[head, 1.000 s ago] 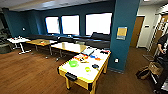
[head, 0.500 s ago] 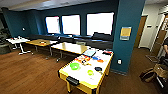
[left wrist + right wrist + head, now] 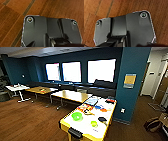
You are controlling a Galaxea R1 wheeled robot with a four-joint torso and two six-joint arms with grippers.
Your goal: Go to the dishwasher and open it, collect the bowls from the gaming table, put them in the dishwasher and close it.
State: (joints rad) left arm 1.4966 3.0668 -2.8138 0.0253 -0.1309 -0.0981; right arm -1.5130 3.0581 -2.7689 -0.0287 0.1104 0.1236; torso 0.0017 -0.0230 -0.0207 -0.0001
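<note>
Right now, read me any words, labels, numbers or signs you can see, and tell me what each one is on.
No text here can be read.
Yellow notice on the teal pillar: any print is too blurred to read.
Flat coloured sheets on the yellow-edged table: printing is too blurred to read.
Blue board on the same table: nothing legible.
Wrist views: wooden floor, no writing.

Yellow-edged gaming table [image 3: 65, 126], green bowls [image 3: 77, 116], teal walls [image 3: 133, 62].
</note>
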